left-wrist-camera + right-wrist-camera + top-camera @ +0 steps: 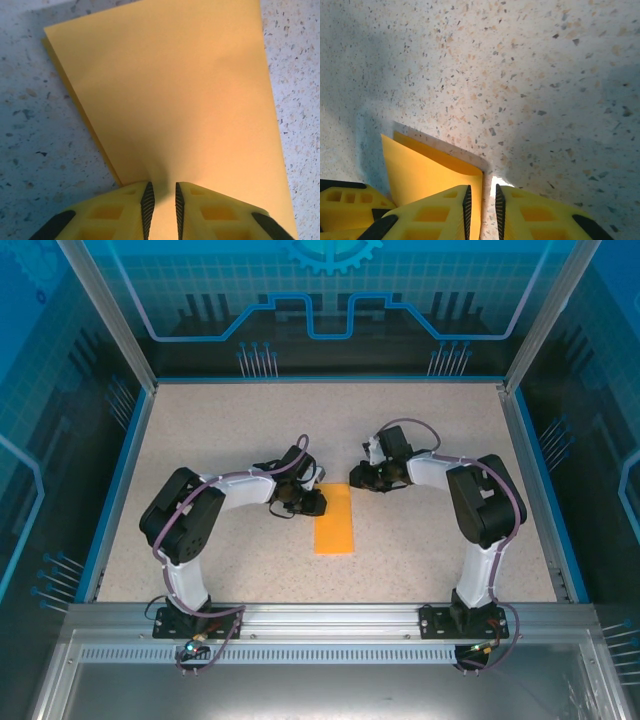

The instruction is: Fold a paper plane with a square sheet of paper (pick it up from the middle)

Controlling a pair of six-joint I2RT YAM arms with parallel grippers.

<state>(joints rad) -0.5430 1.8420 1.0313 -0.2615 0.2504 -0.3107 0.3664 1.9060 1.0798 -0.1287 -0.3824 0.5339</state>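
The sheet of paper (334, 520) lies folded in half as a narrow orange-yellow strip in the middle of the table. My left gripper (314, 502) rests at the strip's far left edge. In the left wrist view the paper (175, 90) spreads out ahead and bulges slightly up into the narrow gap of my left gripper (163, 192). My right gripper (356, 476) is at the strip's far right corner. There the paper (420, 170) has its folded edge running into the gap of my right gripper (483, 195): one finger is over paper, the other over bare table. Both jaws stand slightly apart.
The speckled tabletop (200, 440) has free room on all sides of the strip. A blue rim (112, 495) and the enclosure frame bound it. A yellow finger of the left gripper (342, 202) shows at the lower left of the right wrist view.
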